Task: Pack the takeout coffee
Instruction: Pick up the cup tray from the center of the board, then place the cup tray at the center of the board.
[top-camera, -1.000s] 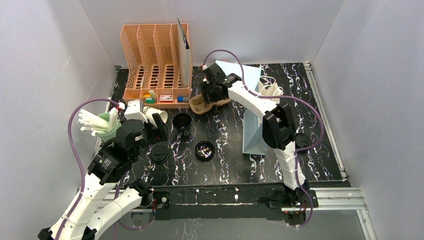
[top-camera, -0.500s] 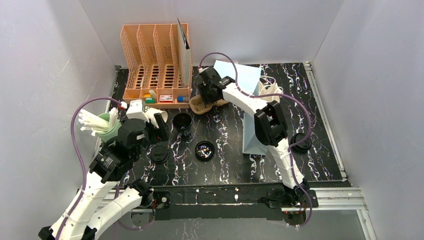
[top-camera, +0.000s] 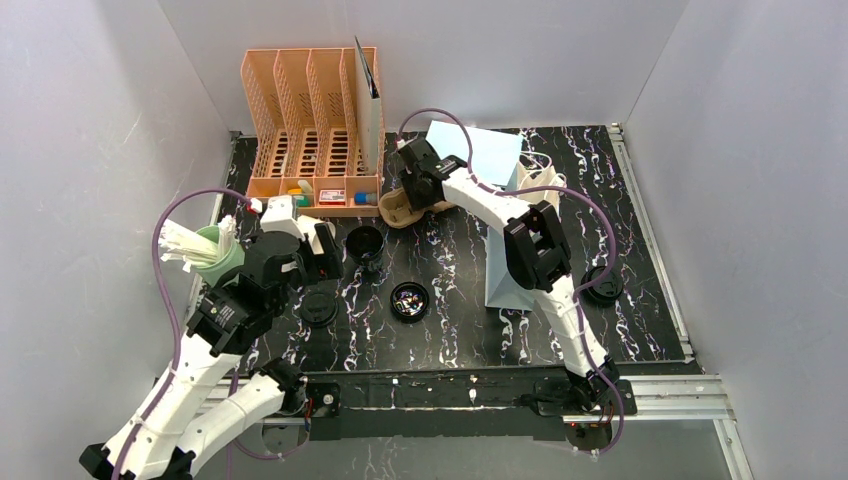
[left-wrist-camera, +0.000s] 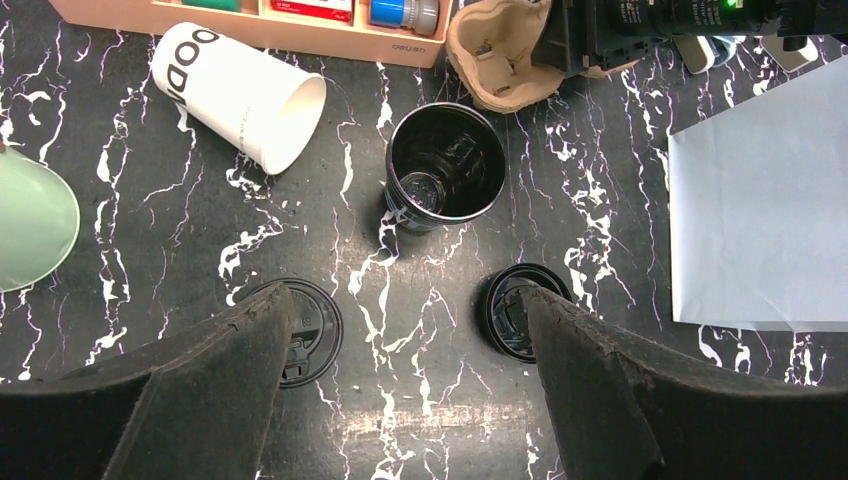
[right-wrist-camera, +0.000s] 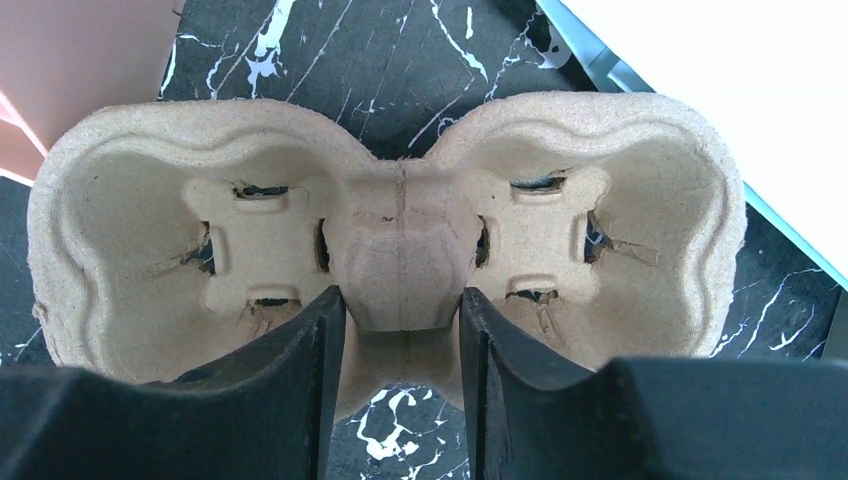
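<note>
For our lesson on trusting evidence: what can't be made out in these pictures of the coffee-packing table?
Right wrist view: whether the right claw grips the carrier's centre ridge; too close to tell.
Left wrist view: the two lids' near edges, covered by the left claw's fingers.
Top view: the bag's inside, hidden by the right arm and its own paper.
Left wrist view: the green cup, cut off by the left edge.
</note>
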